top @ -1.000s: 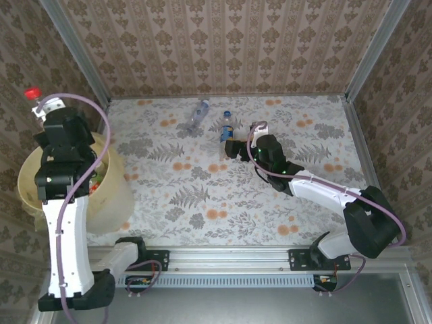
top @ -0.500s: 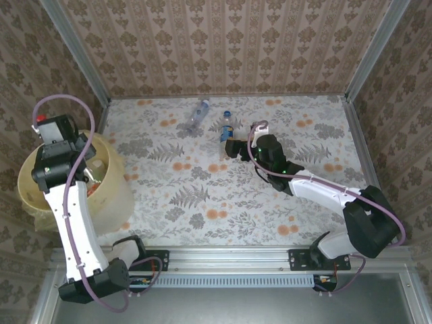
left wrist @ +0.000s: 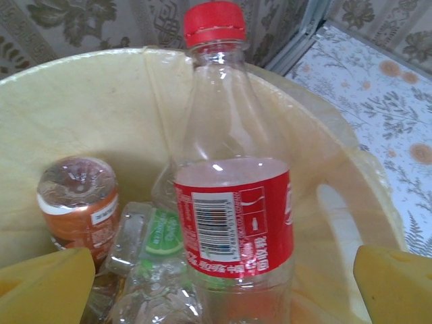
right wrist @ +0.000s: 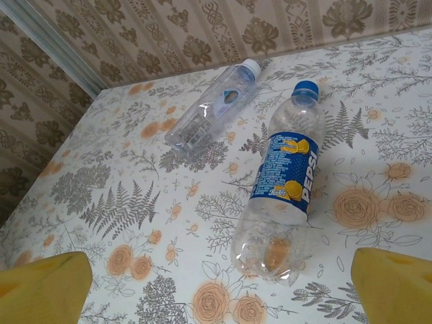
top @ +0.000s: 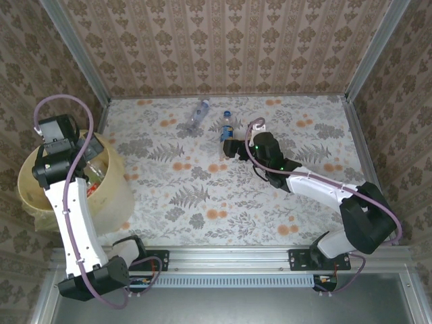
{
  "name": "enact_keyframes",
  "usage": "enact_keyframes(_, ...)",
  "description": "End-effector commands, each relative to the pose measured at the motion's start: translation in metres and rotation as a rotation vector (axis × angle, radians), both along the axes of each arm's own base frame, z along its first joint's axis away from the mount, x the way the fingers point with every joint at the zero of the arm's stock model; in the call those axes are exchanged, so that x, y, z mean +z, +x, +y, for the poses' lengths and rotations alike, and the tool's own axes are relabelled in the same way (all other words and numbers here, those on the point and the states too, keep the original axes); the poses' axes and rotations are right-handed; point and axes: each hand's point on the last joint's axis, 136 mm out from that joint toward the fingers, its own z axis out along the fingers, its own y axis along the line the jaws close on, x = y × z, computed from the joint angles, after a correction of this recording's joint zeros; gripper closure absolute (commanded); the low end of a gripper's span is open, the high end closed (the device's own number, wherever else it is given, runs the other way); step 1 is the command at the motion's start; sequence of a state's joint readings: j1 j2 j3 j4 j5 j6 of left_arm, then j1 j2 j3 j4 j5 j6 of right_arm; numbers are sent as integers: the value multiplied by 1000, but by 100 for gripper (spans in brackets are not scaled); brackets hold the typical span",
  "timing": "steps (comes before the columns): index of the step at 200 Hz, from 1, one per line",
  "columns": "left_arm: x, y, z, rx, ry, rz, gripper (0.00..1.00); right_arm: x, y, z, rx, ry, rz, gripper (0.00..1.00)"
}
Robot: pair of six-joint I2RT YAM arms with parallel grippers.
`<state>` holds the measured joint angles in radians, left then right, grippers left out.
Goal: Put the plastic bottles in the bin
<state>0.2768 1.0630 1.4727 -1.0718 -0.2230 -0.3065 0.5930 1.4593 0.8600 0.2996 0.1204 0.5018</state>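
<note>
My left gripper hangs over the bin, a wide pale yellow bucket. Its jaws are open, with the yellow fingertips far apart. A red-capped, red-labelled plastic bottle stands upright between them, touching neither, down inside the bin. Beside it lie an orange-labelled bottle and a green-labelled one. My right gripper is open and well above the table, just short of a blue-labelled bottle lying with its base toward me. A clear white-capped bottle lies further back.
The table wears a floral cloth and patterned walls close it in at the back and sides. The bin stands at the table's left edge, close to the left wall. The two loose bottles lie near the back centre.
The left arm swung the red-capped bottle from high above the bin's far rim down into the bin and opened its jaws, letting it go. The right gripper barely moved.
</note>
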Motion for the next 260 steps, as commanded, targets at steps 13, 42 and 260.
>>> enact_keyframes(13, 8, 19, -13, -86, -52, -77, 0, 1, 5, 1, -1, 13, 27, 0)
enact_keyframes(42, 6, 41, -24, -179, -96, -82, 1, 0, 4, 2, 1, 14, 35, 0)
enact_keyframes(260, 1, 65, -39, -176, -227, -182, 0, -3, 2, 9, 31, 40, 64, 0)
